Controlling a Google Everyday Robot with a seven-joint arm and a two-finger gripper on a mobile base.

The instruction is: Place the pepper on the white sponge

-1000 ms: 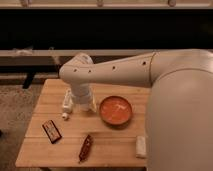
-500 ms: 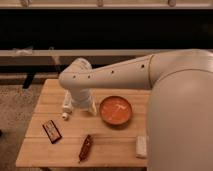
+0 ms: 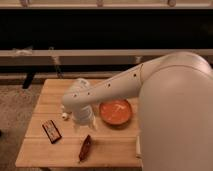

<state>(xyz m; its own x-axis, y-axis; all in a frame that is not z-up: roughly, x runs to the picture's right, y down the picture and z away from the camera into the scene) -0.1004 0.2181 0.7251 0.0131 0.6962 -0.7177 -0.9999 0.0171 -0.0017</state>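
The pepper [image 3: 85,148], a slim dark red-brown chili, lies on the wooden table [image 3: 55,152] near its front edge, left of centre. My gripper [image 3: 81,122] hangs over the table just above and behind the pepper, to the left of the orange bowl [image 3: 116,111], apart from the pepper. The white sponge lies at the table's front right, where my big white arm [image 3: 170,110] now covers it almost wholly; only a pale sliver [image 3: 138,149] shows at the arm's edge.
A flat dark bar with red markings [image 3: 51,131] lies at the front left. A small white object [image 3: 65,116] peeks out left of the gripper. A dark bench or rail [image 3: 75,52] runs behind the table.
My arm has swung forward and lower over the table. The gripper has come down toward the pepper, and the arm now covers the sponge. The pepper, bowl and bar have not moved.
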